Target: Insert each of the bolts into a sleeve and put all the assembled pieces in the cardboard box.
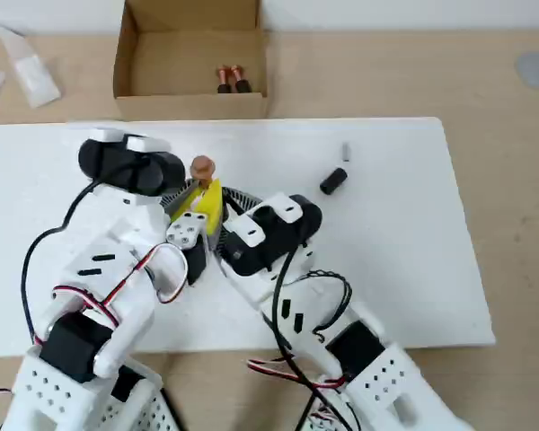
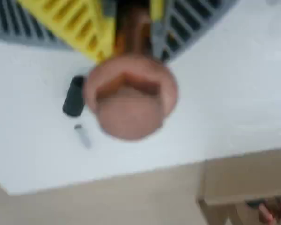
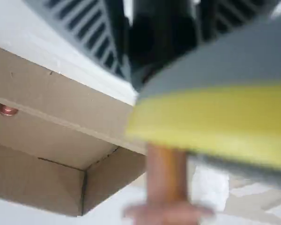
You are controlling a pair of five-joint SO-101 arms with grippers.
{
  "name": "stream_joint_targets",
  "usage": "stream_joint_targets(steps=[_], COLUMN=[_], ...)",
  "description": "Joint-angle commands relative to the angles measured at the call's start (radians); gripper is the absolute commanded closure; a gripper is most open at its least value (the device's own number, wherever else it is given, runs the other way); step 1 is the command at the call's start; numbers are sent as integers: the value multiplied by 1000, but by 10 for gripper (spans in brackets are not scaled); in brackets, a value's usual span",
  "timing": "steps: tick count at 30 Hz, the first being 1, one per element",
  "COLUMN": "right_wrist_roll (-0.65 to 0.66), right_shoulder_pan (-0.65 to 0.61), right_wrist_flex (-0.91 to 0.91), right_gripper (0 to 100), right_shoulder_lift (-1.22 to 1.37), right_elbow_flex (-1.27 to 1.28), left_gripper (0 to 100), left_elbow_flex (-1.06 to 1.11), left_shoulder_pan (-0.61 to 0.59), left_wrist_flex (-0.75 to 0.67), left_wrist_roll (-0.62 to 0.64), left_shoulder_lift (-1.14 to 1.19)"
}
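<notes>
High view: bolt [image 1: 202, 167] is gripped by left end effector [image 2: 133, 33], sleeve [image 3: 164, 47] clamped by right end effector [image 3: 163, 26]; insertion is judged in hand, axial alignment being needed next.

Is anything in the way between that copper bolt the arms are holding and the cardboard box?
Nothing visible lies between them. The bolt, in the left gripper with the right gripper holding a sleeve at it, faces bare white board, then the near wall of the cardboard box, which it must clear.
</notes>
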Motion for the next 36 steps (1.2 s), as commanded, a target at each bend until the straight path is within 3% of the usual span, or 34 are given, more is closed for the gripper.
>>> stream_joint_targets(steps=[1,7,11,15,18,20,28,36], right_wrist_roll=[-2,-69,-97,-98,-95,-95,-97,-94], right_shoulder_pan=[19,44,91,130,166,193,285,354], right_wrist_flex=[-23,207,216,178,143,141,141,133], right_gripper=[990,990,990,990,990,990,990,990], right_shoulder_lift=[-15,88,245,456,648,792,1386,2008], right_elbow_flex=[-24,-199,-348,-521,-690,-837,-1472,-2120], left_gripper=[927,839,836,860,953,1000,995,994], left_elbow_flex=[-75,-212,-311,-445,-520,-540,-532,-351], left_shoulder_pan=[-5,2,-5,-6,-48,-117,-384,-410], left_wrist_flex=[40,232,327,439,486,486,483,373], left_wrist_roll=[-3,69,68,-17,-80,-120,-132,-175], left_shoulder_lift=[-4,4,5,51,128,179,291,297])
